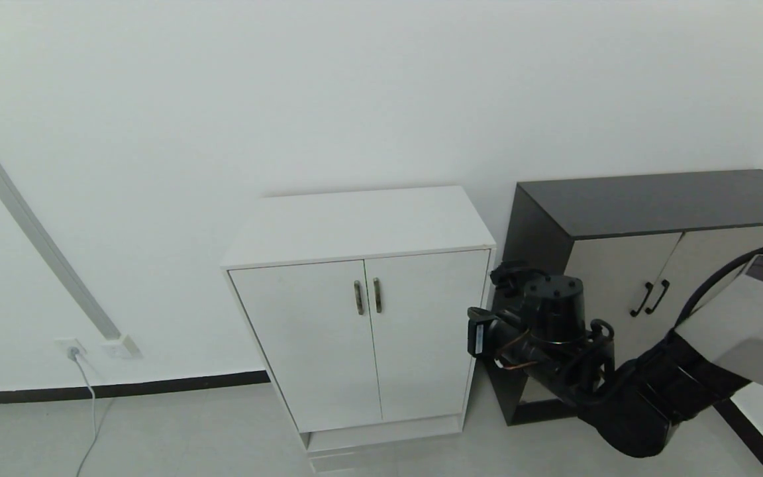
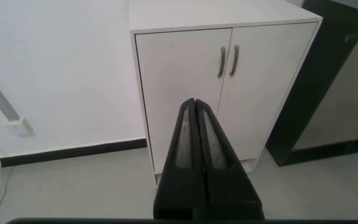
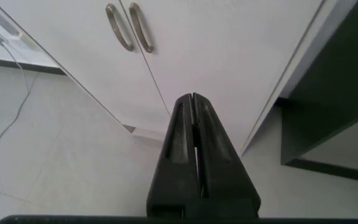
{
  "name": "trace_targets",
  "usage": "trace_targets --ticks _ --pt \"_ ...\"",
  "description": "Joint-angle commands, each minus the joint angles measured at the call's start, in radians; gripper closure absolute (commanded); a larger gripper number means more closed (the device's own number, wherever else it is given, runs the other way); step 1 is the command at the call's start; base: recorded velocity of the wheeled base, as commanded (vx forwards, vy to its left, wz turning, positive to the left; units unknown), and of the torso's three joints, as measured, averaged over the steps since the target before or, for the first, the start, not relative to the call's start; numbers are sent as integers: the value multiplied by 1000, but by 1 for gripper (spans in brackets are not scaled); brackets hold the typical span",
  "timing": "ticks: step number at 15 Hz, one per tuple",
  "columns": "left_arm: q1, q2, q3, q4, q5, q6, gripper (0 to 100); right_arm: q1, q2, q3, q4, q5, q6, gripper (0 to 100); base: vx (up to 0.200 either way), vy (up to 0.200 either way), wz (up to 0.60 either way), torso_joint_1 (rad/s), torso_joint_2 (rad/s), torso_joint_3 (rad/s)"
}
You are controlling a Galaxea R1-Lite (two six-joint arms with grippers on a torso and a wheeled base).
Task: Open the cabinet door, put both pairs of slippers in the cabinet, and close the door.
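Cabinet (image 1: 315, 344) doors shut, on grey floor (image 1: 189, 437), against white wall (image 1: 289, 99).

White two-door cabinet (image 1: 361, 225) against a white wall, both doors shut, two metal handles (image 1: 358, 297) side by side at the centre seam. Just beside it on the right, a dark sideboard (image 1: 660, 199) with grey doors and black handles (image 1: 641, 300). In front of the gap between them, the black right arm (image 1: 554, 331). Low on the far-left wall, a socket (image 1: 71, 348) with a pale cable (image 1: 92, 404) trailing down.
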State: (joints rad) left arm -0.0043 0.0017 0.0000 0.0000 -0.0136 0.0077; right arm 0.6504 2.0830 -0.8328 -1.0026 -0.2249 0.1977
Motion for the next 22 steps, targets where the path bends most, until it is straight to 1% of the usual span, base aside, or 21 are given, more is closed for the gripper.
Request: trace_targets --ticks 1,2,6,8,9,14,17,22 --pt "0 0 0 0 0 0 100 0 -40 67 -36 1 0 100 0 0 0 0 0 0" --pt "0 0 0 0 0 0 100 2 -37 95 -65 1 0 100 0 0 0 0 0 0" --pt "0 0 0 0 0 2 100 6 3 156 -143 4 0 100 200 0 0 -5 -2 4" --pt "0 0 0 0 0 2 100 34 46 178 -195 9 -1 100 200 0 0 10 2 -2" --pt "0 0 0 0 0 2 100 40 83 161 -214 9 -6 100 200 0 0 7 2 2" --pt "0 0 0 0 0 2 100 25 233 -46 -203 12 -23 100 0 0 0 0 0 0" --pt "0 0 0 0 0 2 100 -14 295 -158 -169 29 -53 100 0 0 0 0 0 0" --pt "0 0 0 0 0 2 100 -54 353 -278 -125 35 -55 100 0 0 0 0 0 0"
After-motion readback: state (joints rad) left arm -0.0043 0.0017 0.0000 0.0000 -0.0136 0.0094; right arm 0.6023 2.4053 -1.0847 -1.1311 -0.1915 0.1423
